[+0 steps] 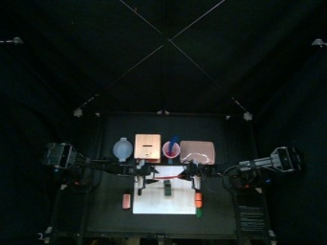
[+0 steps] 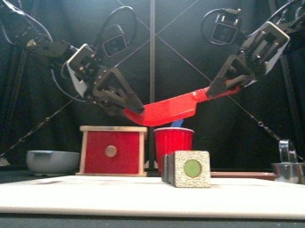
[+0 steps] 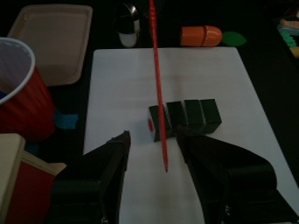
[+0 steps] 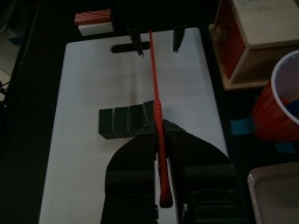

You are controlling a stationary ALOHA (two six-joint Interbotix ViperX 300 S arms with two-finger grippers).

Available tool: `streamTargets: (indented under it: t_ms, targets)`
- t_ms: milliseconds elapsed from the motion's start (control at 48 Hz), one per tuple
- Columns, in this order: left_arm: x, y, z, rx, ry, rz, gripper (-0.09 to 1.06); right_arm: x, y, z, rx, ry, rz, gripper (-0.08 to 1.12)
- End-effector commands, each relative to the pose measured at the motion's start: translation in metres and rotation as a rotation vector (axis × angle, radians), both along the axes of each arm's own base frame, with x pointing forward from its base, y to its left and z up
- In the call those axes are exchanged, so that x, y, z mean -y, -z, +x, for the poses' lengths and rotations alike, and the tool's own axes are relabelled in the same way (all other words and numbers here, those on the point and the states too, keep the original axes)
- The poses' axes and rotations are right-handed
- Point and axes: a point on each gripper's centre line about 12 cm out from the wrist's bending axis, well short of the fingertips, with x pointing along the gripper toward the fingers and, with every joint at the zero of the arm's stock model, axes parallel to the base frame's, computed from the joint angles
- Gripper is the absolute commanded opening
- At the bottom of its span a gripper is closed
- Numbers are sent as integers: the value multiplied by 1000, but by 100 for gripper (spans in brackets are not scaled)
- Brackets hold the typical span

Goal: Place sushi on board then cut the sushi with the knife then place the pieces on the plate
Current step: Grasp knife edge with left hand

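A red toy knife point(image 2: 179, 104) hangs slanted above the white cutting board point(image 2: 107, 191). My right gripper point(image 2: 226, 87) is shut on its handle end, and in the right wrist view the knife point(image 4: 156, 105) runs out from between those jaws point(image 4: 160, 153). At the blade's tip my left gripper point(image 2: 127, 106) stands open, the tip point(image 3: 166, 162) lying between its spread jaws point(image 3: 163, 144). Under the blade, on the board point(image 3: 128, 79), lies the dark green sushi roll point(image 2: 187, 168) point(image 3: 187, 115) point(image 4: 126, 120), with one end block slightly apart.
Behind the board stand a blue-grey bowl point(image 2: 53, 161), the wooden box with a red front point(image 2: 113, 150), a red cup point(image 2: 174, 145) and the pink tray point(image 1: 198, 151). A metal cutter point(image 2: 288, 169) is at the right. Beside the board lie an orange toy point(image 3: 201, 35) and a green toy point(image 3: 233, 38).
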Motion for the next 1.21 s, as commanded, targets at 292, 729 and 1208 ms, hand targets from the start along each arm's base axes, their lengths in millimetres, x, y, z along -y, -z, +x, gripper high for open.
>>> streamTargets:
  t_ms: [292,729,1208]
  targets:
    - [4,-5,8,14,-1,-13,63,-4,-7,7,34,-1,11,34]
    - [13,4,9,-18,5,-33,59,-11,5,8,5,6,39,34]
    - [19,10,15,-42,15,-35,44,-19,14,11,-20,0,59,34]
